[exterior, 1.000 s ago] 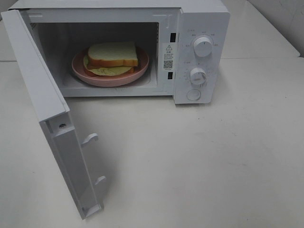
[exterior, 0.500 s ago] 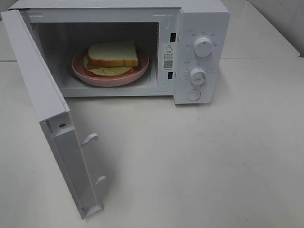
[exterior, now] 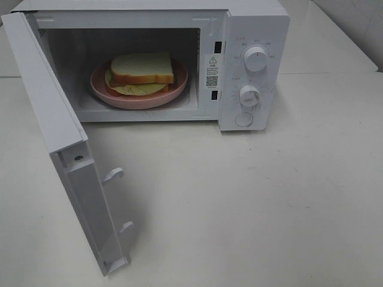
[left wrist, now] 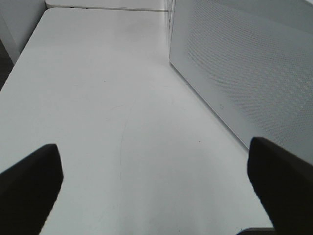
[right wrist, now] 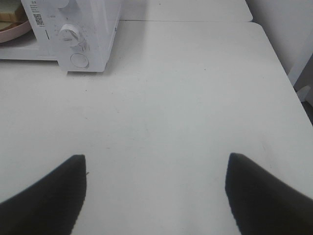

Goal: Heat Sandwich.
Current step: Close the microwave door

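Exterior high: nothing moved in the last second. Sandwich (exterior: 142, 70) on pink plate (exterior: 137, 103) inside microwave (exterior: 257, 30), door (exterior: 45, 101) wide open at left. Both left gripper (left wrist: 156, 181) and right gripper (right wrist: 156, 191) spread, empty. Door closing judged next.

sandwich (exterior: 142, 69) on plate (exterior: 139, 98) inside microwave (exterior: 251, 24), door (exterior: 54, 137) open at left

White bread with a tan crust on the sandwich (exterior: 142, 69), pale green lettuce peeking out, all on a pink plate (exterior: 139, 100) inside a white microwave (exterior: 254, 24). Its door (left wrist: 244, 63) shows a fine dotted mesh pattern, and the table (exterior: 269, 197) is plain off-white. Left gripper (left wrist: 152, 147) and right gripper (right wrist: 156, 159), both black-fingered.
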Robot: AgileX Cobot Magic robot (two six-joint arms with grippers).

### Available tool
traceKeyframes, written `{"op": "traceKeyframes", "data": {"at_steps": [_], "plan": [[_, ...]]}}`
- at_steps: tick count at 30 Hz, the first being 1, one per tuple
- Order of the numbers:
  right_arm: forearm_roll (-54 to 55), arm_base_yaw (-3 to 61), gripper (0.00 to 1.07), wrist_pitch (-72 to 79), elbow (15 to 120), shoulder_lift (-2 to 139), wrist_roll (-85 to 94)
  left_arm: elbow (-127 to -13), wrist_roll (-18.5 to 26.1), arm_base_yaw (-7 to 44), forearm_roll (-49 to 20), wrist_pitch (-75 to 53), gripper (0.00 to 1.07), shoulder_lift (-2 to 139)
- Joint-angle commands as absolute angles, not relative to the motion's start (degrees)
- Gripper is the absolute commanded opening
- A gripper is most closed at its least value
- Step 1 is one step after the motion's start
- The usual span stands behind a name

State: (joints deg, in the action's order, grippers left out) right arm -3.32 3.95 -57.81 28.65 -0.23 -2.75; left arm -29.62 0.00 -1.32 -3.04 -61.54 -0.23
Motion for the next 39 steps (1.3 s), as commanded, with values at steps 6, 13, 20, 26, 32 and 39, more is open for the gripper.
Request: {"op": "traceKeyframes", "data": {"at_steps": [6, 13, 20, 26, 32, 39], "plan": [[-3.2, 3.5, 0.75, -57.2, 28.5, -1.7, -2.2, -29.7, 0.0, -1.4, -3.0, -60.9, 0.98, -1.3], [-3.2, 3.5, 0.75, -57.2, 28.5, -1.7, -2.2, -31.5, 0.0, -1.4, -2.8, -55.4, 0.91, 4.9], [-3.2, 3.5, 0.75, -57.2, 28.5, -1.7, -2.2, -31.5, 0.0, -1.4, -2.9, -51.6, 0.62, 13.8], [-3.2, 3.5, 0.75, -57.2, 28.5, -1.7, -2.2, -31.3, 0.0, -1.4, -2.7, -45.6, 0.25, 23.0], [-3.2, 3.5, 0.75, -57.2, 28.5, -1.7, -2.2, -27.8, 0.0, -1.4, -2.7, -32.8, 0.00, 32.5], [-3.2, 3.5, 0.75, -57.2, 28.5, -1.7, -2.2, -21.6, 0.0, -1.4, -2.5, -13.9, 0.00, 38.7]]}}
